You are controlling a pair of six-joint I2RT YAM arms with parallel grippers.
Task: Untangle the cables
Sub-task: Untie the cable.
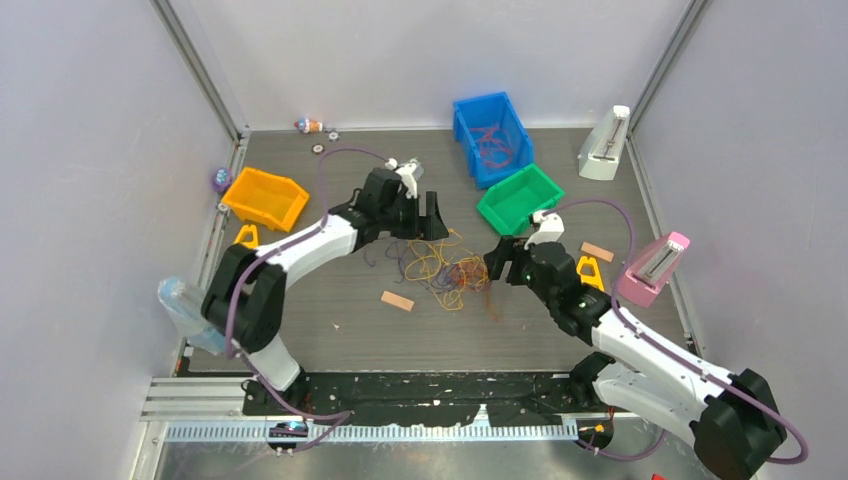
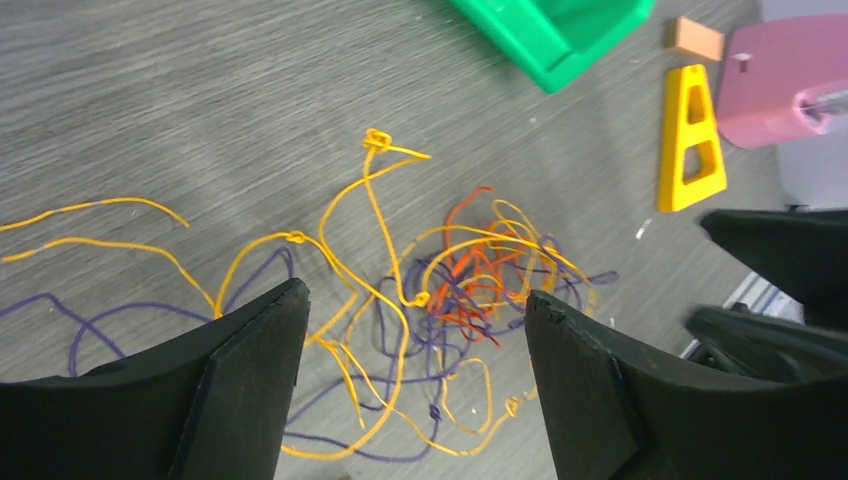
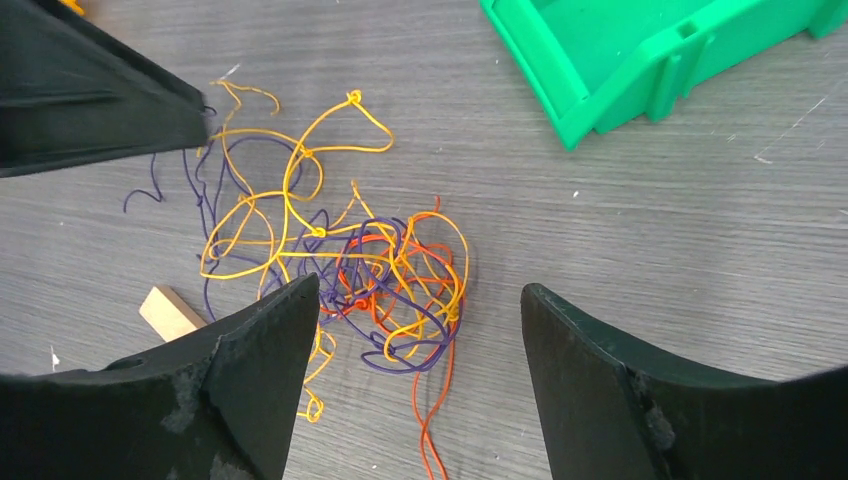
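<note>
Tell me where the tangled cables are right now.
In the top view, the cables lie in a loose heap at the middle of the table, below-left of the green bin and just right of the small tan block.

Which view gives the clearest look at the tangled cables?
Right wrist: the cables sit close up, most of the tangle in frame, with orange, red and purple strands distinct. Left wrist is also close, but long strands run off its left edge. Top external shows only a small, fine knot.

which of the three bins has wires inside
The blue bin at the back: red wires lie in it. The green bin and orange bin show none.
</note>
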